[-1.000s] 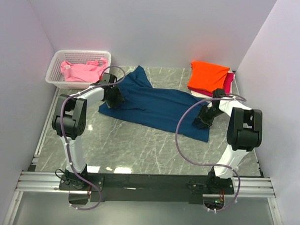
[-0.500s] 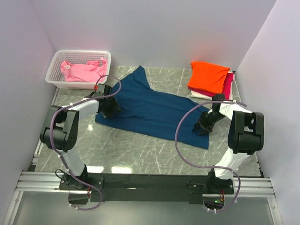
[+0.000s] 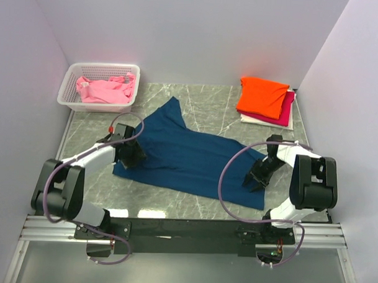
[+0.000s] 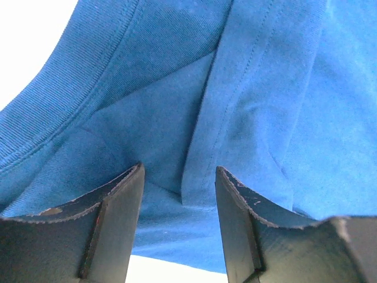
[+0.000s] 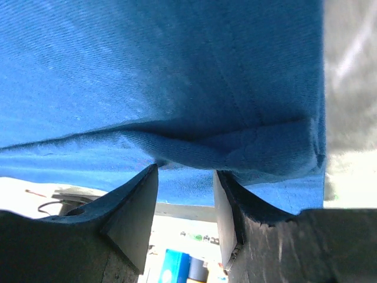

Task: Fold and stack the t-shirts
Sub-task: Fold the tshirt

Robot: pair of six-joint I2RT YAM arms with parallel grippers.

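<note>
Two grippers, one shirt between them. The navy t-shirt (image 3: 188, 157) lies spread on the table (image 3: 174, 206), with its long axis slanting from far-left to near-right. A loose flap pokes up toward the far wall.

The left gripper (image 3: 131, 153) sits on the shirt's left edge and the right gripper (image 3: 257, 180) on its right edge, so each arm owns its own end and neither has to cross over. In the left wrist view the fingers stand partly apart with blue cloth and a seam fold in the gap, and a ribbed band runs off to one side. In the right wrist view a bunched fold sits between the fingers. I read both as pressing on the cloth part open rather than clamped.

The right end lies nearer the arm bases than the left, so I judge the shirt needs squaring up before any fold.

The finished stack is at the far right: the orange t-shirt (image 3: 262, 96) over the magenta t-shirt (image 3: 288, 108) over the white t-shirt (image 3: 267, 121). It's nearer the right arm. The pink t-shirt (image 3: 104, 90) waits in the basket (image 3: 104, 68) at far left.
</note>
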